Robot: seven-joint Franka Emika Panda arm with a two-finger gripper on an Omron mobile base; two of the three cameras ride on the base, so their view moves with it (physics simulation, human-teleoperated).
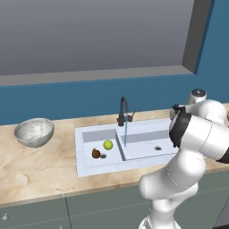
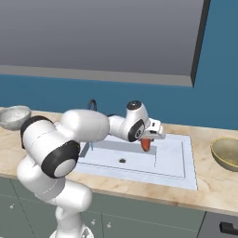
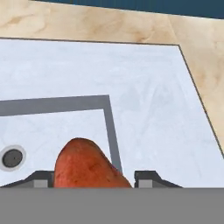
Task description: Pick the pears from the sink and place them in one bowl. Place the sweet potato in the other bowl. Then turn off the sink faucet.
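I have the sweet potato [image 3: 89, 164] pinched between the fingers [image 3: 151, 178], lifted above the sink [image 3: 144, 109] right basin. To do this well I should carry it level to the brass-coloured bowl [image 2: 226, 153] on the bench [image 2: 209, 186] and lower before releasing. Both pears [image 1: 108, 144] lie in the left basin; the grey bowl [image 1: 34, 131] looks empty; the faucet [image 1: 123, 110] runs.

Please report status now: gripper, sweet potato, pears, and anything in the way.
Gripper shut on sweet potato, above sink. Both pears in left basin. Faucet running.
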